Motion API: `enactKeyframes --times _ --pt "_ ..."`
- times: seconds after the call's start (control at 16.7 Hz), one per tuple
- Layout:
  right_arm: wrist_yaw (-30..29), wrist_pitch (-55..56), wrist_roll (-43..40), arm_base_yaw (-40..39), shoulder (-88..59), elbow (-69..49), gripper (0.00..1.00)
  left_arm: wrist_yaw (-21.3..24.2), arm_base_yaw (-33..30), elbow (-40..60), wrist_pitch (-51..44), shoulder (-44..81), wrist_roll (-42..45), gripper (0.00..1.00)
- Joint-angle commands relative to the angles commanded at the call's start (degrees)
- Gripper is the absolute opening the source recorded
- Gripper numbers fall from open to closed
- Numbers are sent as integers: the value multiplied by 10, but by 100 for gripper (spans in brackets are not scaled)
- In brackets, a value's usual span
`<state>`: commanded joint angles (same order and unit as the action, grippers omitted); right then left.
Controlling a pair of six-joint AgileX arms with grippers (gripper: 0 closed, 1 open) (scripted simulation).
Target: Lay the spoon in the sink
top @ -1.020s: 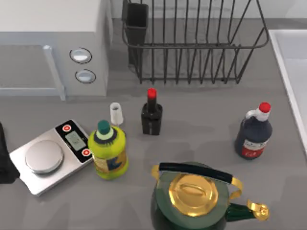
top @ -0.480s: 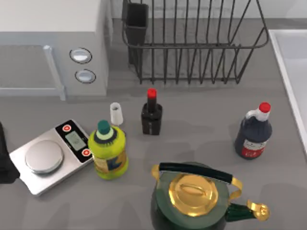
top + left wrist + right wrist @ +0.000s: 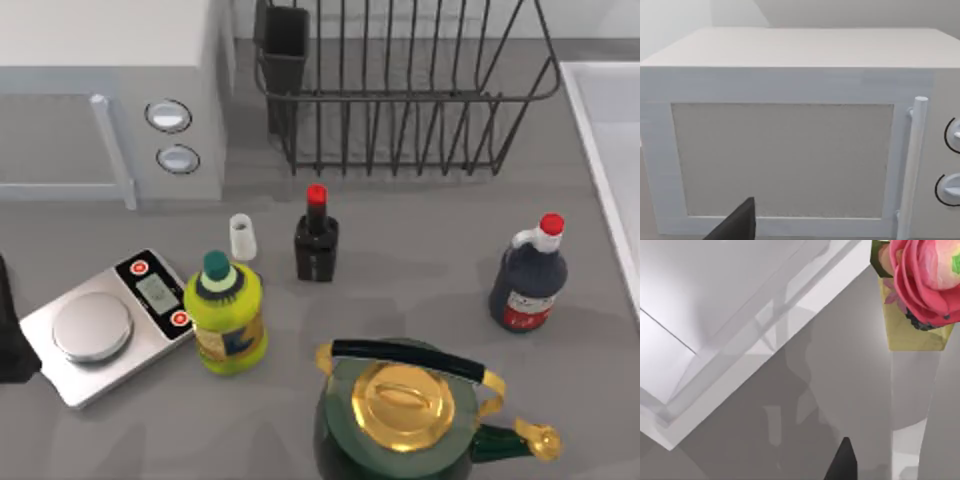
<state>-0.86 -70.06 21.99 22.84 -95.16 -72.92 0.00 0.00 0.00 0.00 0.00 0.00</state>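
Sink [image 3: 603, 120] cut off at right edge

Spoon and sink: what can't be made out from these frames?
- Spoon: I can't pick it out. A small white upright piece behind the yellow-green bottle is too small to identify.
- Sink: cut off by the top view's right edge, interior mostly out of frame.
- Left arm: a dark shape cut off by the top view's left edge.

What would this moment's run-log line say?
sink: top view's right edge | left pincer: top view's left edge, facing microwave | right pincer: near sink rim, beside flower vase
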Motion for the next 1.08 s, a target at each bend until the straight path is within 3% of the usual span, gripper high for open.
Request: enactKeyframes --times 0.72,1.08 --pt "-1 -228 101 -98 -486 -730 0 0 0 0 0 0 0 100" --pt "-5 -272 129 -134 -608 -915 0 0 0 0 0 0 0 100"
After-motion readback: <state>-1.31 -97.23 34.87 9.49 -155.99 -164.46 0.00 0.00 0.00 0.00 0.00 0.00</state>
